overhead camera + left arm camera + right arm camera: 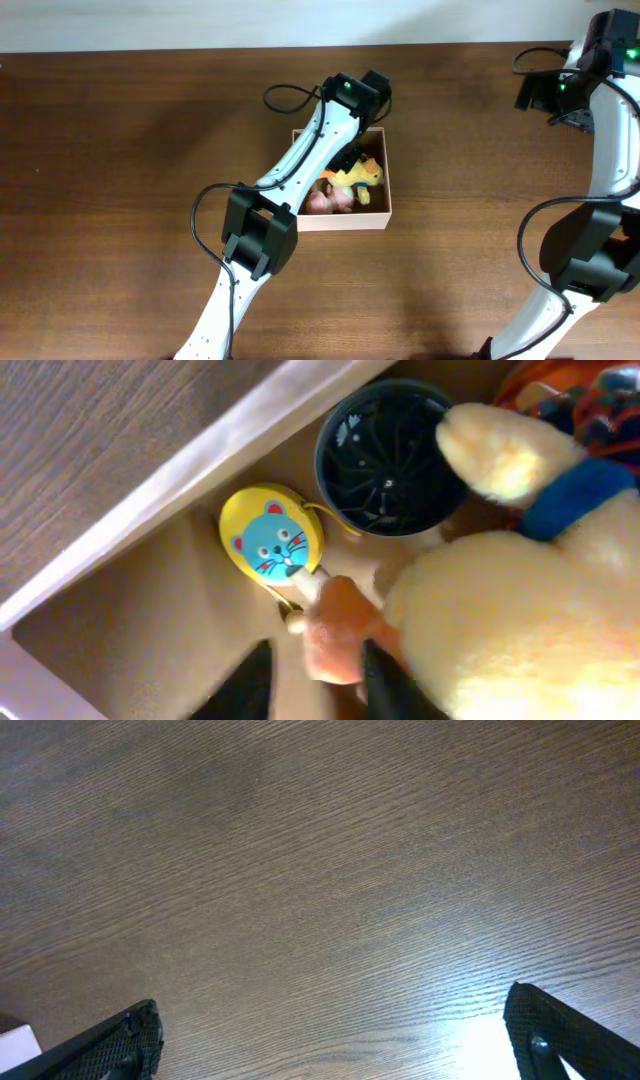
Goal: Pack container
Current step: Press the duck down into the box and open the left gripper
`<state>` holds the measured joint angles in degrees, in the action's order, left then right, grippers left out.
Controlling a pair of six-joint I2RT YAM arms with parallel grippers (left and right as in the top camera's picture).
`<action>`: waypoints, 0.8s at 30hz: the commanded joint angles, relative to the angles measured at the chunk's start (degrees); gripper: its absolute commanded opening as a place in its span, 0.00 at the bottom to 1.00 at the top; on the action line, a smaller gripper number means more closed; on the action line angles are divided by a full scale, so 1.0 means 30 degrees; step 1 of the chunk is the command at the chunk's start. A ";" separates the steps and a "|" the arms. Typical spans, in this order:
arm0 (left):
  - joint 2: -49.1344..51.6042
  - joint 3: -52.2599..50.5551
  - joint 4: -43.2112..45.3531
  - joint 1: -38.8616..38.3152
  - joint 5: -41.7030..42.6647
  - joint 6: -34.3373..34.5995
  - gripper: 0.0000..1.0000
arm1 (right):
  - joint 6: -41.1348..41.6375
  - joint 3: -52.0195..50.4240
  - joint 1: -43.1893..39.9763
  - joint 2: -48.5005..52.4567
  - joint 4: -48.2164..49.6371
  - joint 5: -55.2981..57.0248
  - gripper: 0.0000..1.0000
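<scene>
The container (345, 222), a shallow square box with white walls (200, 460) and a tan floor, sits mid-table. Inside lie a yellow plush toy (362, 175) (500, 620), a yellow disc with a blue mouse face (272, 532), a black round ribbed piece (385, 455) and pink toys (330, 200). My left gripper (318, 660) is down inside the box, partly open astride an orange toy piece (335, 635). Its right finger touches the piece and its left finger stands apart. My right gripper (335, 1030) hangs wide open over bare table at the far right (575, 115).
The left arm (300, 160) crosses the box's left half and hides part of its contents. A black cable (290, 98) loops behind the box. The dark wooden tabletop (120, 150) stretches around it, and a pale wall edge runs along the back.
</scene>
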<state>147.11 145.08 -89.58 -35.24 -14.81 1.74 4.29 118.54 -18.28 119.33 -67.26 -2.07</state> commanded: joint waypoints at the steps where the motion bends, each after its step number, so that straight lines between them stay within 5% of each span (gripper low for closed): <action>1: 0.0022 0.0452 -0.0073 0.0087 -0.0015 -0.0036 0.61 | 0.0029 -0.0124 0.0073 0.0138 0.0058 -0.0109 0.99; 3: 0.0022 0.0452 -0.0058 0.0087 -0.0015 -0.0029 0.74 | 0.0029 -0.0124 0.0073 0.0138 0.0066 -0.0109 0.99; 6: 0.0022 0.0452 -0.0029 0.0087 -0.0022 -0.0036 0.80 | 0.0029 -0.0124 0.0073 0.0138 0.0058 -0.0109 0.99; 16: 0.0022 0.0452 0.0379 0.0087 -0.0022 -0.0029 0.80 | 0.0022 -0.0124 0.0073 0.0138 0.0058 -0.0109 0.99; 19: 0.0022 0.0452 0.0466 0.0087 -0.0022 -0.0029 0.70 | 0.0022 -0.0124 0.0073 0.0138 0.0058 -0.0109 0.99; 24: 0.0022 0.0452 0.0466 0.0087 -0.0015 -0.0029 0.68 | 0.0022 -0.0124 0.0073 0.0138 0.0058 -0.0102 0.99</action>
<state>147.11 145.10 -88.33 -34.96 -15.27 1.74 4.29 118.54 -18.28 119.33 -67.26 -2.07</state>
